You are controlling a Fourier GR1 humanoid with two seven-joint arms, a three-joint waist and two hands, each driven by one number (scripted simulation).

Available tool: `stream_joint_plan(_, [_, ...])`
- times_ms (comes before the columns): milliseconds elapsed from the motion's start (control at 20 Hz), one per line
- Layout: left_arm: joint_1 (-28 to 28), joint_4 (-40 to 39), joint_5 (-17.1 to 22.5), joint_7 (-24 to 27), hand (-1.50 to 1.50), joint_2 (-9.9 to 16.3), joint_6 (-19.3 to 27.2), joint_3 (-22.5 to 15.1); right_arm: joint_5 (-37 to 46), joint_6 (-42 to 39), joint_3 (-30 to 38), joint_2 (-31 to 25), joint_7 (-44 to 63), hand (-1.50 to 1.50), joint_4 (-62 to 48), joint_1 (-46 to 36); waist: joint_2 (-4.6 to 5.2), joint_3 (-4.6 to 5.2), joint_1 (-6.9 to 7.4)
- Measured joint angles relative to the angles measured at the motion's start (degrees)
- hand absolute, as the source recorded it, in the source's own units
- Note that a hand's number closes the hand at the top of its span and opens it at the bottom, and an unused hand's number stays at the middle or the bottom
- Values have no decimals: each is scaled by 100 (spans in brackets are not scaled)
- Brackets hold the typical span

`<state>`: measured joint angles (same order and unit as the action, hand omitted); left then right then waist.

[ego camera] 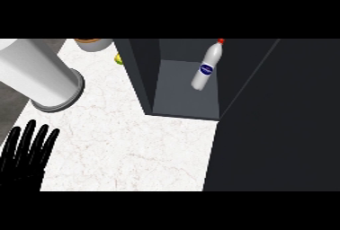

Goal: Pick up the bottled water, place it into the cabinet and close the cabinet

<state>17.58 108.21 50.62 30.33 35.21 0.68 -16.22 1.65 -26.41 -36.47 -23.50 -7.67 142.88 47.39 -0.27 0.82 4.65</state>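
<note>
The bottled water (208,66) is seen standing inside the dark cabinet (188,90), so the placing appears done; only the closing looks left, the cabinet door (279,121) being swung wide. The left hand (25,150) is rested open at the lower left, grasping nothing. The right hand is not shown.

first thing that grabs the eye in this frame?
The bottled water, white with a red cap and blue label, inside the open dark cabinet at upper centre. Next, the big white cylinder on the counter's upper left, then the left hand, open, fingers up, at the lower left edge.
</note>
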Motion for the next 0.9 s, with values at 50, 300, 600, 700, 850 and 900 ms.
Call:
stream_joint_plan(50, [41,26,31,4,-150,37,-60,32,-12,24,-15,16,20,150,-7,-25,8,0,35])
stream_joint_plan(300, [167,90,195,-16,-150,269,-399,224,-72,40,-24,10,179,150,-18,-289,74,3,217])
stream_joint_plan(600, [221,131,360,-48,-150,480,-713,421,-134,-28,4,-24,401,150,-28,-700,149,16,440])
stream_joint_plan(700, [232,113,379,-66,-150,541,-798,454,-154,-71,28,-55,461,150,-30,-846,174,23,517])
stream_joint_plan(850, [239,119,416,-74,-150,616,-903,520,-180,-115,41,-86,558,150,-35,-1034,196,32,633])
stream_joint_plan(900, [227,128,434,-88,-150,638,-936,532,-187,-153,62,-115,588,150,-37,-1127,205,36,672])
